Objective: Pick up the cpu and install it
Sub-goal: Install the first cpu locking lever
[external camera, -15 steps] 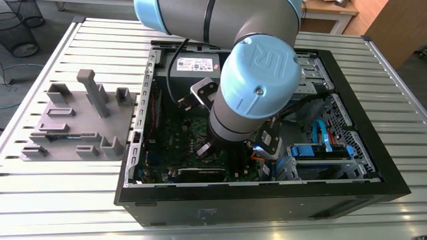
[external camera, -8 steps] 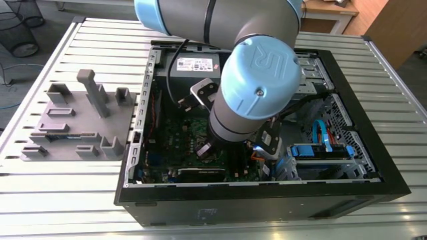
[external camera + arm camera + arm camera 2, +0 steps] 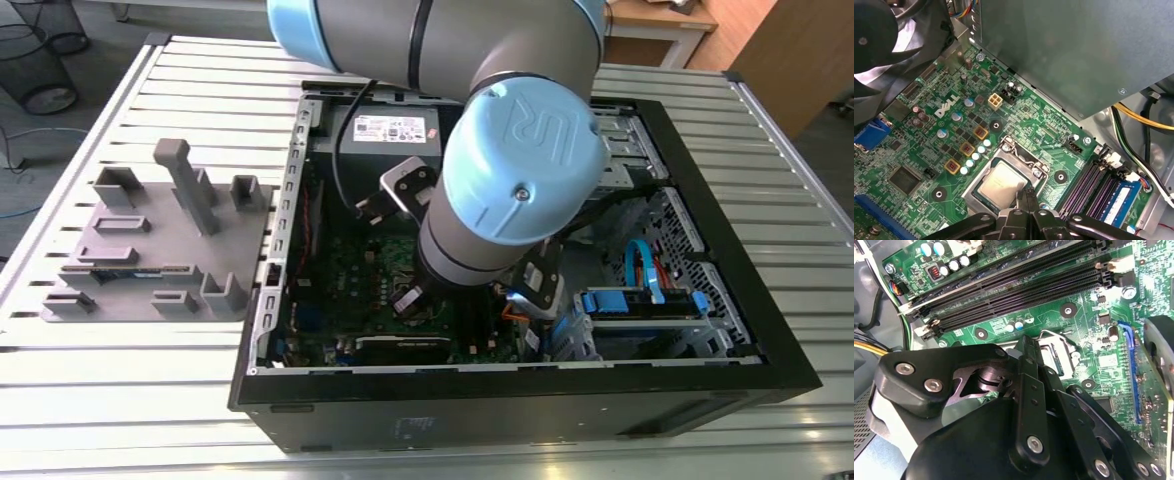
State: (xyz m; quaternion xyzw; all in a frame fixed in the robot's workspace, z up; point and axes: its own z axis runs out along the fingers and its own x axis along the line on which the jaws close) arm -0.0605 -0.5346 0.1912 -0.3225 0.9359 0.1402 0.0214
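The cpu, a small square chip with a silvery top, lies flat inside the metal socket frame on the green motherboard. My gripper hangs just over the cpu's edge, its two thin fingers pressed together and nothing showing between them. In the second wrist view the gripper stands over the same socket frame, hiding most of it. In the exterior view the arm reaches down into the open computer case, with the gripper low over the board.
A grey power supply box overhangs the board close by. A black fan, memory slots and yellow and black cables ring the socket. A grey fixture tray sits on the slatted table at the exterior view's left.
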